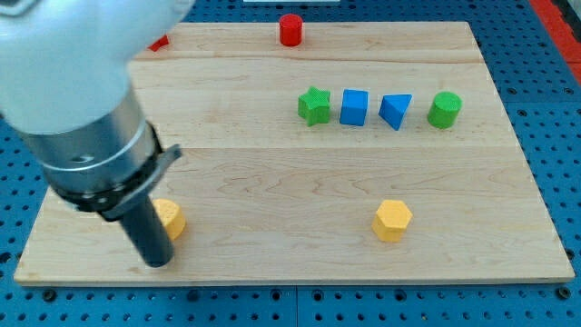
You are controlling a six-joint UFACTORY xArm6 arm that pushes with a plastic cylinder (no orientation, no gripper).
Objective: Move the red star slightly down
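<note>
Nearest the camera, the arm's pale housing fills the view's left, and my tip point(158, 262) is planted near the board's point(272, 254) bottom-left edge, just beside a yellow block point(171, 218). No fingers exist; nothing is held. Only a red sliver, taken to be the red star point(160, 42), is seen at the top-left edge, mostly hidden by the arm. It is judged light, stiff and easily slid, best pushed from its upper side. Bare wood lies below it. Well apart stand a red cylinder point(290, 30), green star point(314, 105), blue cube point(354, 107), blue wedge point(396, 111), green cylinder point(445, 109) and yellow hexagon point(392, 220).
</note>
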